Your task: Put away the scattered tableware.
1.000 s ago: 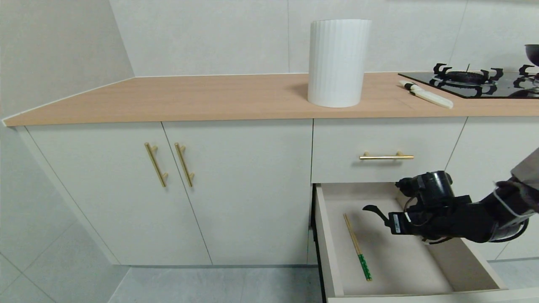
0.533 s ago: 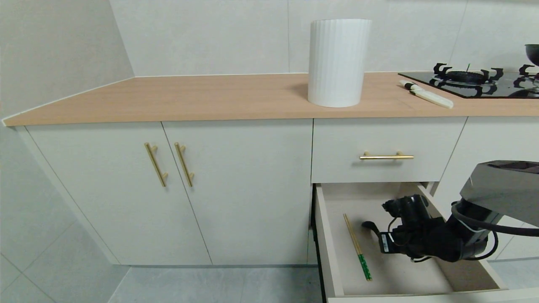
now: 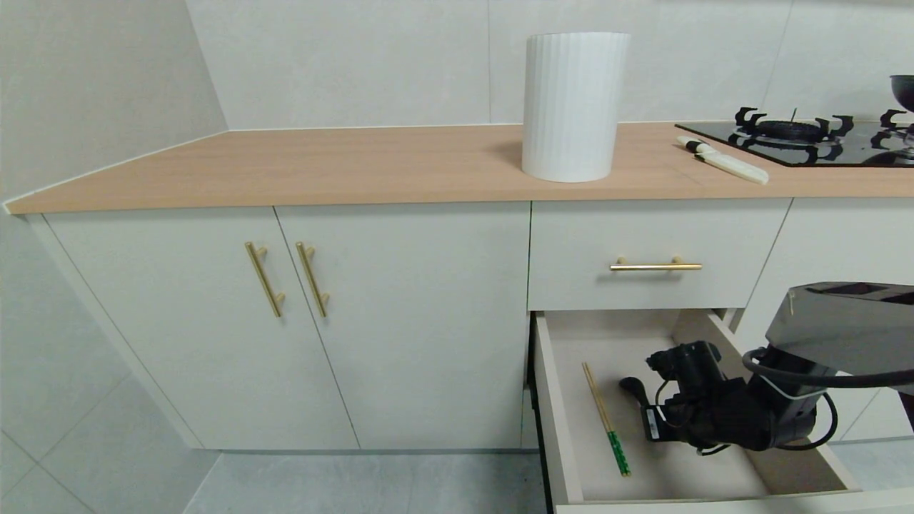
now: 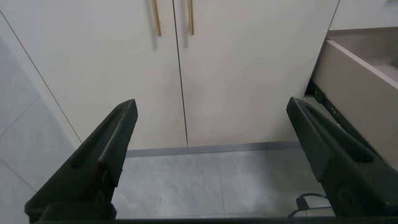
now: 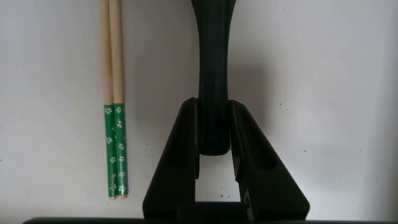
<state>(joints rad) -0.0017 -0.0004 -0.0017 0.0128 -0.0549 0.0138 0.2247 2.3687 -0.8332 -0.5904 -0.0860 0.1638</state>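
A pair of wooden chopsticks (image 3: 605,420) with green ends lies on the floor of the open lower drawer (image 3: 553,414). My right gripper (image 3: 658,416) is inside the drawer to their right, shut on the handle of a black spoon (image 3: 632,387). The right wrist view shows the spoon (image 5: 213,62) clamped between the fingers of the right gripper (image 5: 213,109), low over the drawer floor and parallel to the chopsticks (image 5: 113,93). My left gripper (image 4: 211,115) is open and holds nothing, facing the cabinet doors (image 4: 180,62) and the floor.
On the wooden countertop (image 3: 321,164) stand a tall white ribbed canister (image 3: 571,107) and a white knife (image 3: 721,160) beside the gas hob (image 3: 800,135). Above the open drawer is a shut one with a gold handle (image 3: 655,267).
My right arm has come down into the drawer with the spoon, moving lower and a little to the left, closer to the drawer floor. The chopsticks have not moved.
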